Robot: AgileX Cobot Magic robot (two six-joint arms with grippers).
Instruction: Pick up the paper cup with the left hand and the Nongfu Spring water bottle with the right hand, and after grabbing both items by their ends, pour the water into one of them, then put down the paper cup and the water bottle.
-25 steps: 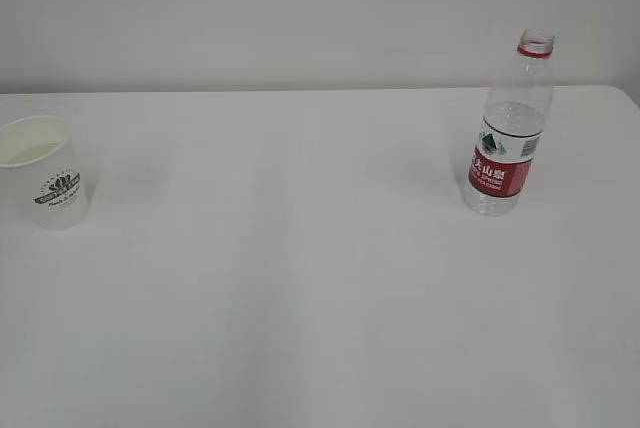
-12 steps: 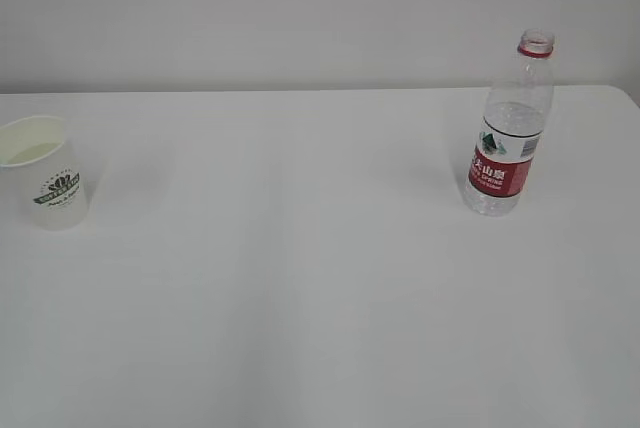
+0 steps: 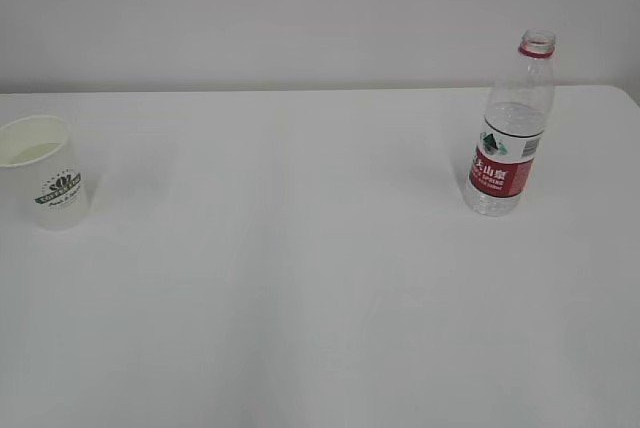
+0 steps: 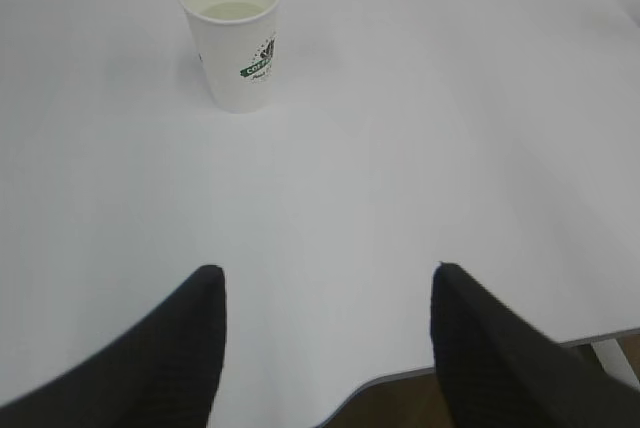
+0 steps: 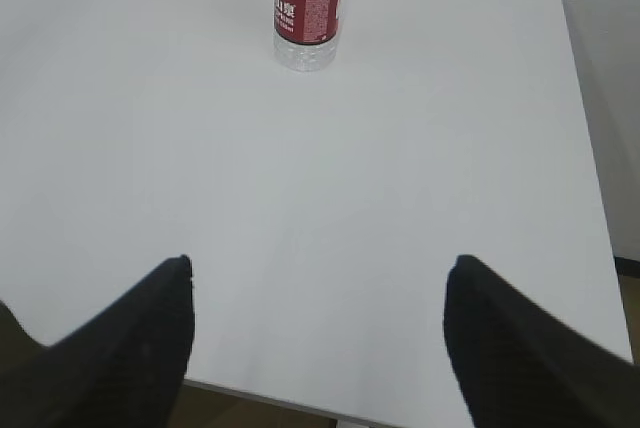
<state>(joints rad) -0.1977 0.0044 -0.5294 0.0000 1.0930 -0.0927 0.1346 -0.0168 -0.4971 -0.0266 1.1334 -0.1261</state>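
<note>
Exterior view: paper cup [image 3: 48, 172] upright at far left of white worktop [image 3: 300, 278]; Nongfu Spring water bottle [image 3: 510, 130] upright, uncapped, far right, well apart from cup.

Left wrist view: left hand [image 4: 325, 343] fingers [image 4: 185, 348] spread, holding nothing, over near worktop edge; cup beyond, liquid inside.

Right wrist view: right hand [image 5: 320, 338] fingers [image 5: 150, 333] spread wide, empty; bottle stands beyond.

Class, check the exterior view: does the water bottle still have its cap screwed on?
No: the Nongfu Spring water bottle stands with an open mouth, only the red neck ring showing at its top.
</note>
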